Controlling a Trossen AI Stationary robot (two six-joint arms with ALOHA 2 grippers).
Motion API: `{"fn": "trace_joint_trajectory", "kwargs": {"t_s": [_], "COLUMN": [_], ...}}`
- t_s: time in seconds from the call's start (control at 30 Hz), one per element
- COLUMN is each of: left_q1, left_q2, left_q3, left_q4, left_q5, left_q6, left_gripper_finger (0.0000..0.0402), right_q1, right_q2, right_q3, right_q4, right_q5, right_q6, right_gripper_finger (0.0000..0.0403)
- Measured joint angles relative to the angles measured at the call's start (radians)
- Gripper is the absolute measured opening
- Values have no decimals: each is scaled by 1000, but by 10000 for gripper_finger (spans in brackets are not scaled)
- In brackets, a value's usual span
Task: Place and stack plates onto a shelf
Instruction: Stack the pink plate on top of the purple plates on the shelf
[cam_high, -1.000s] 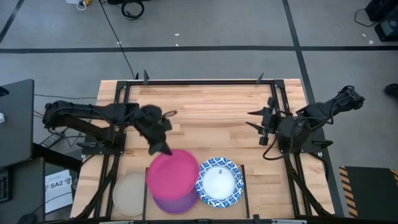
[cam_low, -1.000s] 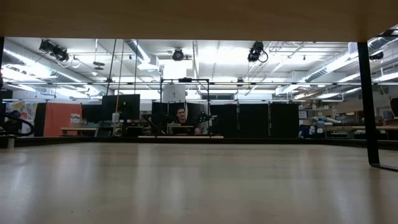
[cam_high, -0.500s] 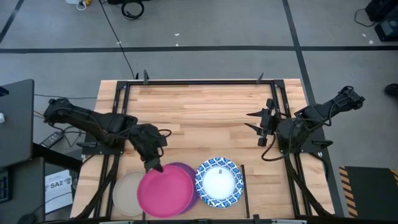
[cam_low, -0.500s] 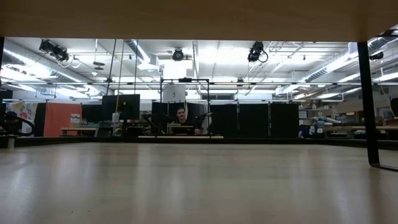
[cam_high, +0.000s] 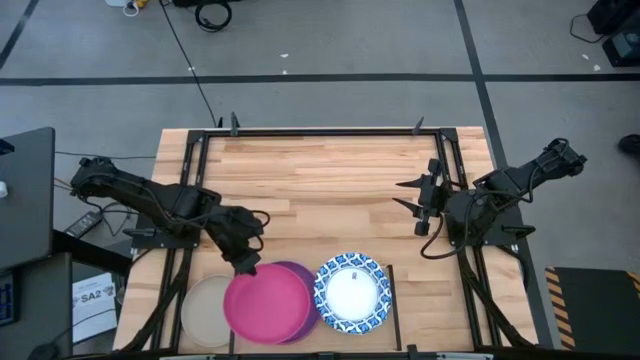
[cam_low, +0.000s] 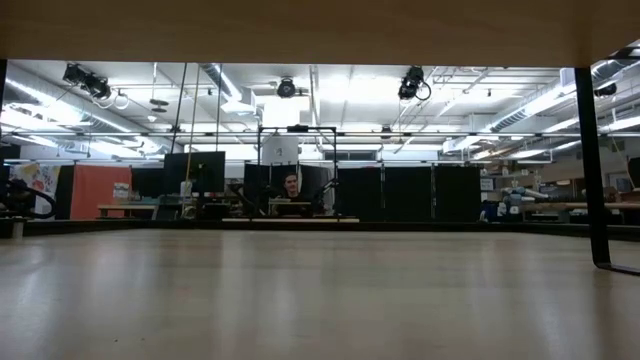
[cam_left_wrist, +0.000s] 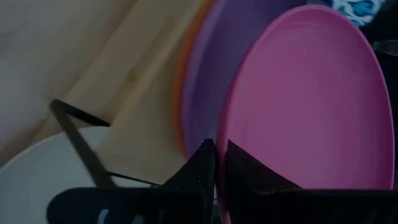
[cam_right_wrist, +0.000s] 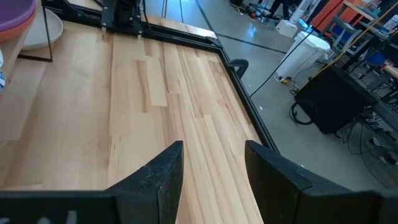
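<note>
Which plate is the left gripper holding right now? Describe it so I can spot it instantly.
Look along the near edge of the shelf. Over the left part of the shelf, the left gripper is shut on the rim of the magenta plate, above the purple plate. It is the only solid pink one, between the beige plate and the blue-rimmed plate.

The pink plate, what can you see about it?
The pink plate is round, plain magenta and smooth, with a raised rim. It sits over the purple plate, shifted toward the beige plate and overlapping it. The left gripper is shut on its far rim, fingers pinching the edge.
</note>
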Motion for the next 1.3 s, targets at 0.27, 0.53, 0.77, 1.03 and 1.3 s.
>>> {"fn": "trace_joint_trajectory", "kwargs": {"t_s": [0.27,0.53,0.77,1.03,1.3], "left_q1": [0,0,0,0,0], "left_q2": [0,0,0,0,0], "left_q3": [0,0,0,0,0], "left_q4": [-27,-26,-26,-26,-26], "left_q5": [-95,-145,-156,-162,-170], "left_q6": [2,3,5,5,5], "left_gripper_finger": [24,24,25,25,29], "right_q1": [0,0,0,0,0], "right_q2": [0,0,0,0,0], "right_q3": [0,0,0,0,0], "right_q4": [0,0,0,0,0], "right_q5": [0,-2,-2,-3,-9], "right_q6": [0,0,0,-7,-7], "right_gripper_finger": [176,176,176,176,176]}}
